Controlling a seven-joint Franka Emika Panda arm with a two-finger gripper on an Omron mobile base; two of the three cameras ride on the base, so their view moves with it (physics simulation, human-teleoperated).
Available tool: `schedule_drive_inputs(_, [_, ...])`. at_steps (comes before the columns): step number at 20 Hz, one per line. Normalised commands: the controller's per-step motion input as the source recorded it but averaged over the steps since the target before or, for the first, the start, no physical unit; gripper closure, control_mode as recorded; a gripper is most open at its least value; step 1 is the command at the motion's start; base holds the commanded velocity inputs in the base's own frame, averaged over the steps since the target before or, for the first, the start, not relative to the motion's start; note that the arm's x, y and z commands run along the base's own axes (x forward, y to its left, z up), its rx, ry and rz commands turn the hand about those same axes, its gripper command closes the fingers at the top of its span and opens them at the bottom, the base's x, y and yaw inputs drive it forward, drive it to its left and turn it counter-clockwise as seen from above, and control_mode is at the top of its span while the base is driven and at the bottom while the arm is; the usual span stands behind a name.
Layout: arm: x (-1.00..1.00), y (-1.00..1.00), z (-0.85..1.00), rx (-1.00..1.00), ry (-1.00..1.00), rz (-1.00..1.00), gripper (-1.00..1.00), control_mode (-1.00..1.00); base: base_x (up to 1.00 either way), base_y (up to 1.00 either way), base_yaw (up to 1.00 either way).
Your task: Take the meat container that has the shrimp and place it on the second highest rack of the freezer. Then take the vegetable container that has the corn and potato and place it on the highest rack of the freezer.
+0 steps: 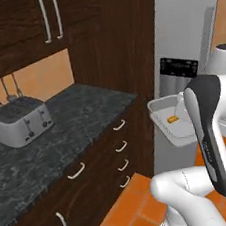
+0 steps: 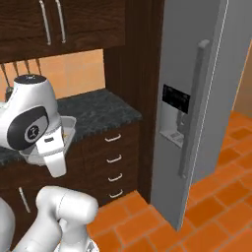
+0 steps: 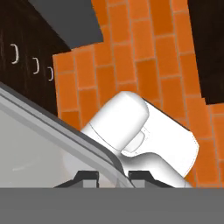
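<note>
While lifted, the meat container carries the shrimp.

orange shrimp, grey meat container

No legible text, numbers or brand names in any view.

Dispenser panel on the freezer: dark, with faint pale marks in a row, too small and blurred to read as characters; same in the left base view.

Robot arm link: a thin line of tiny light marks runs along its dark cover, possibly lettering, unreadable.

Round dark joint cap on the arm: a small white mark at its centre, a symbol rather than a readable letter.

Toaster on the desk: no marking can be made out.
</note>
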Motion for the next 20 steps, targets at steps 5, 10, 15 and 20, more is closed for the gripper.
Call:
schedule_drive_inputs(5, [0.0,0.0,0.0,0.0,0.0,0.0,1.0,1.0,-0.05,0.0,-0.94])
schedule_drive_inputs(10, [0.0,0.0,0.0,0.0,0.0,0.0,1.0,1.0,0.09,0.0,-0.82])
schedule_drive_inputs(15, [0.0,0.0,0.0,0.0,0.0,0.0,1.0,1.0,0.84,-0.15,-0.47])
schedule_drive_inputs(20, [0.0,0.0,0.0,0.0,0.0,0.0,1.0,1.0,1.0,-0.49,-0.07])
